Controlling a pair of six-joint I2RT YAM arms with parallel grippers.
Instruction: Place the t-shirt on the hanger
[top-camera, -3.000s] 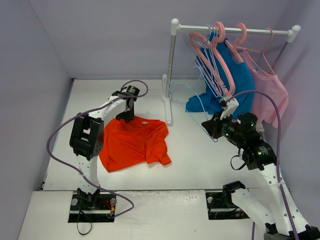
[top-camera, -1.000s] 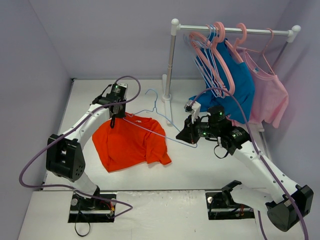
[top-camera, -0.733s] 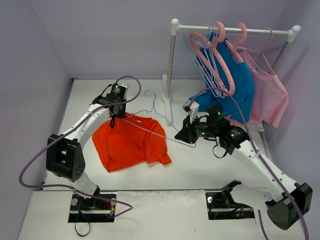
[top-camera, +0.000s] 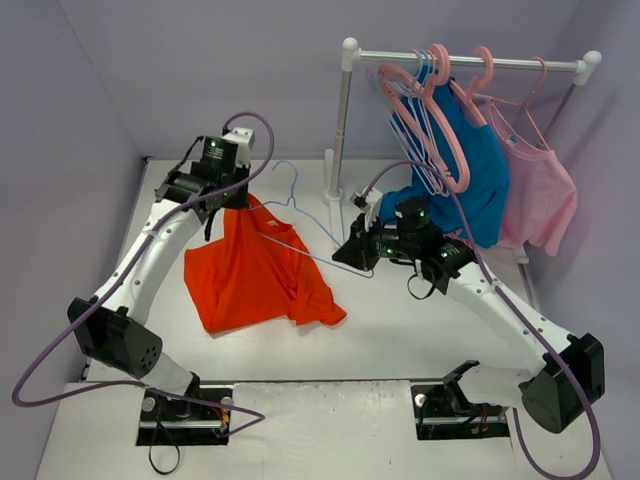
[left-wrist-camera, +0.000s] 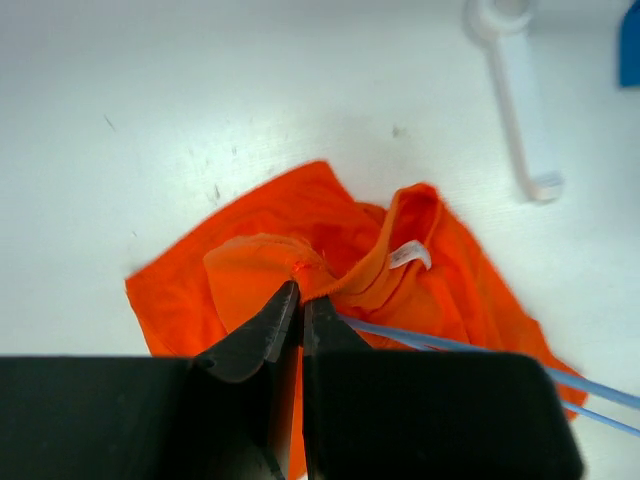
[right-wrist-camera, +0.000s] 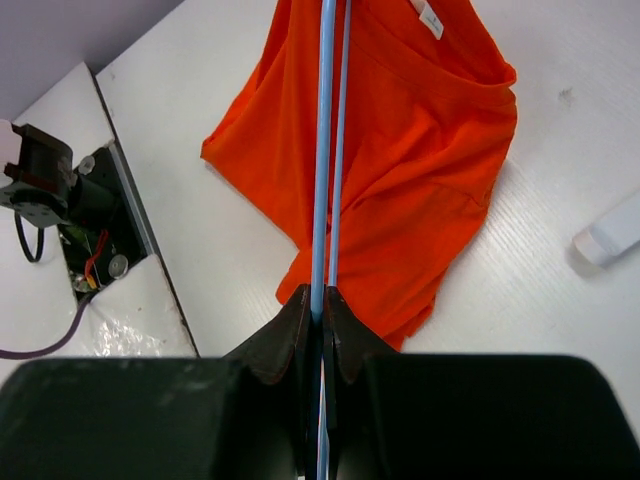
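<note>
The orange-red t-shirt (top-camera: 255, 275) hangs partly lifted, its lower part on the table. My left gripper (top-camera: 208, 232) is shut on its collar edge (left-wrist-camera: 300, 272), raised above the table; the white label (left-wrist-camera: 408, 254) shows inside the neck. The light-blue hanger (top-camera: 300, 235) is held by my right gripper (top-camera: 347, 254), shut on its end (right-wrist-camera: 322, 290). Its far arm reaches into the neck opening, its hook (top-camera: 287, 172) points up. In the right wrist view the hanger's two wires (right-wrist-camera: 328, 140) run over the t-shirt (right-wrist-camera: 400, 160).
A white clothes rail (top-camera: 470, 62) stands at the back right with pink hangers (top-camera: 440, 110), a blue shirt (top-camera: 475, 170) and a pale pink top (top-camera: 545, 195). Its upright post (top-camera: 342, 130) and foot (left-wrist-camera: 515, 110) are near the hanger's hook.
My left gripper has risen almost straight up, lifting the t-shirt's collar off the table. My right gripper has carried the hanger left, its arm now entering the neck.
</note>
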